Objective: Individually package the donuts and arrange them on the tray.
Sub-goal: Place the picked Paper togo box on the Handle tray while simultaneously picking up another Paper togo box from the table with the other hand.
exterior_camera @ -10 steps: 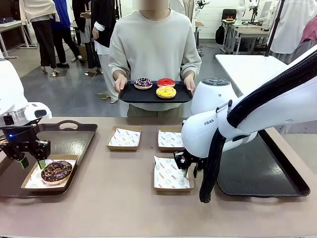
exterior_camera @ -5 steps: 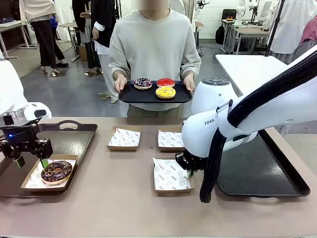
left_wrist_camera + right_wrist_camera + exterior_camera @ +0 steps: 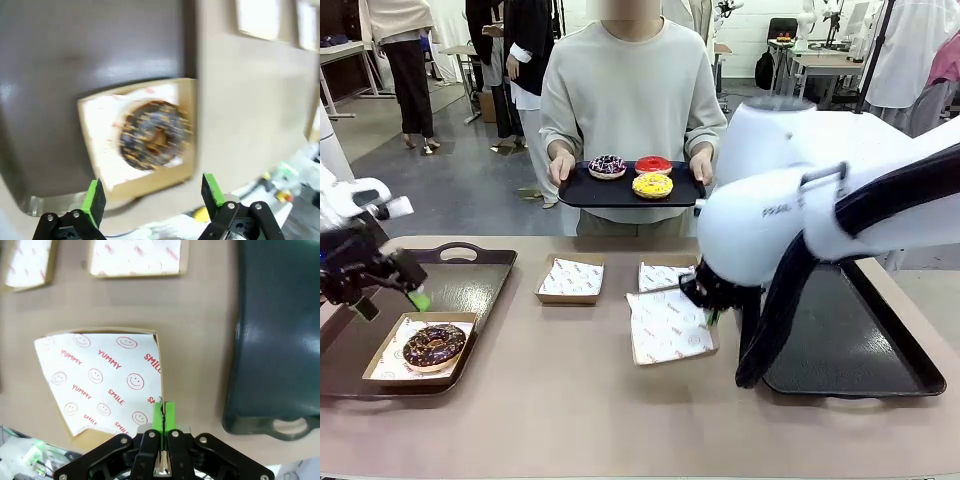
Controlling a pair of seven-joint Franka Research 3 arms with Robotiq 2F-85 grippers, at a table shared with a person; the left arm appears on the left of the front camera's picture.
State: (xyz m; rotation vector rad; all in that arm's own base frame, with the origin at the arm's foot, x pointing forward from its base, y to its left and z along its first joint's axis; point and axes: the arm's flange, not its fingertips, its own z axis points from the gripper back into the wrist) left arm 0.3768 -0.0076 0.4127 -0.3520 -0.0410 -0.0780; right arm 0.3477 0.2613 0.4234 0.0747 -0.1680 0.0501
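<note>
Our left gripper [image 3: 392, 303] hangs released, fingers spread wide and holding nothing, well above the left tray [image 3: 470, 280]. Under it the chocolate donut [image 3: 433, 345] lies in its paper-lined box [image 3: 390, 365], which sits in that tray's near right corner, hard against the rim. Well to the right of the left tray, our right gripper [image 3: 708, 315] is clenched on the right edge of an empty box [image 3: 668, 325], close to one corner, and that box looks tipped up off the table. Two more empty boxes [image 3: 570, 278] [image 3: 665, 275] lie flat just right of the left tray, on its far side. Beyond those two boxes, across the table, a person holds a black serving tray [image 3: 620, 195] carrying the purple donut [image 3: 607, 166], the red donut [image 3: 653, 164] and the yellow donut [image 3: 652, 185], none yet packaged. We judge the main risk to be that corner pinch: held so far off centre, the box may swing or slide free. We cannot tell whether the pads bite cardboard or only liner, and if liner, the paper could pull out alone. The tilted box also hangs close to the nearer flat box and could knock it askew. At the left tray, a careless sweep of the open fingers could nudge the packed box over the rim.
</note>
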